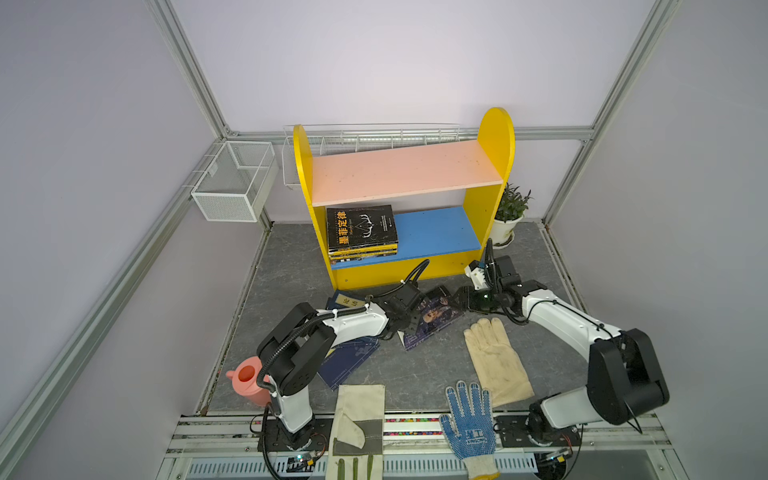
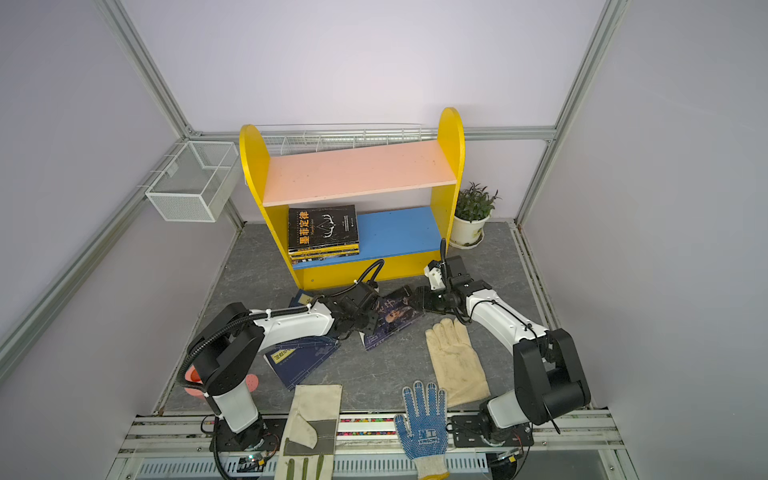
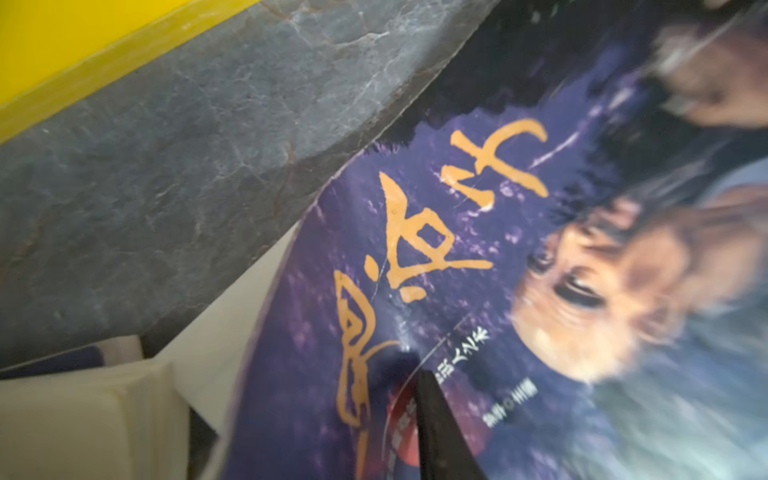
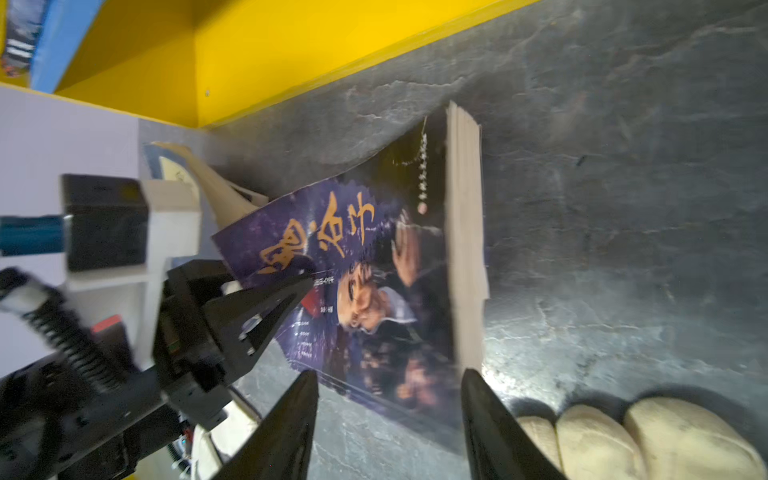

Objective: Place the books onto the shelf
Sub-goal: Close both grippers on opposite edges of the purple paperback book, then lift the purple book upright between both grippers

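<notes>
Nearest, navy books (image 1: 349, 361) lie on the table (image 1: 291, 270). Just beyond, the left claw (image 4: 305, 286) is opening at the curled cover of the purple book (image 1: 436, 318), which lies on the table. The right claw (image 4: 389, 376) gapes empty at its 3 o'clock. Lifted by that cover alone, it could tear or flop open. At 12 o'clock is the shelf (image 1: 492, 137): a black-topped stack (image 1: 360, 228) on the blue board (image 1: 436, 232), pink board (image 1: 405, 170) bare. The mesh basket (image 1: 232, 183) at 10 o'clock looks empty.

Purple book (image 1: 436, 320) askew before the shelf (image 1: 494, 137) — black-topped stack (image 1: 361, 226) flat on its blue board (image 1: 436, 232).
</notes>
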{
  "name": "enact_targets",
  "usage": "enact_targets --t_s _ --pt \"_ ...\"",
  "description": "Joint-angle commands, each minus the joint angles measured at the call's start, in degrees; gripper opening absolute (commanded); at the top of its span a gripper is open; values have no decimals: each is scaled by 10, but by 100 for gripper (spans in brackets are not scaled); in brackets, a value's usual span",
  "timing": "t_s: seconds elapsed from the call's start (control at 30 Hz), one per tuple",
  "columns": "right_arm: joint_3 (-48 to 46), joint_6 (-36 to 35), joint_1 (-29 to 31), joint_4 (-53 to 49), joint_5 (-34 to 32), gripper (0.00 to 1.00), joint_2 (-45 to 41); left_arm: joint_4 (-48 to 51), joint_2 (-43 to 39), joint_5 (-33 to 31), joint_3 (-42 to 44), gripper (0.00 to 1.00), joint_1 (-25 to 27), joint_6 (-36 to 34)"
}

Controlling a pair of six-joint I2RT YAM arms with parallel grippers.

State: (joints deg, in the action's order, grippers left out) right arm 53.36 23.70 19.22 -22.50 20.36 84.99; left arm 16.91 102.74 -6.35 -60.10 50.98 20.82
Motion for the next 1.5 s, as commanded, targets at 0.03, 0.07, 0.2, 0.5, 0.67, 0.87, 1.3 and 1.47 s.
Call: enact_targets --t_s 0.03,0.07,0.2,0.5,0.67,0.87,1.3,1.47 --pt "-1 16 -6 -30 -79 59 35 24 19 19 13 44 4 4" --pt "-8 22 -10 -26 -82 60 38 25 14 17 14 52 4 6" --pt "-27 33 -19 -18 -94 62 44 36 -8 2 20 63 4 14" --pt "-56 21 -24 -18 -78 64 67 104 -82 -71 38 72 -4 40" --pt "-52 23 -25 -12 -69 65 69 98 -70 -11 38 67 -6 31" --pt "-46 17 -25 -12 -55 66 77 93 -32 28 33 62 -7 27" --pt "-39 14 -24 39 72 65 121 104 49 45 13 25 -7 9" --pt "-13 13 -24 66 156 62 93 93 56 59 20 21 -7 6"
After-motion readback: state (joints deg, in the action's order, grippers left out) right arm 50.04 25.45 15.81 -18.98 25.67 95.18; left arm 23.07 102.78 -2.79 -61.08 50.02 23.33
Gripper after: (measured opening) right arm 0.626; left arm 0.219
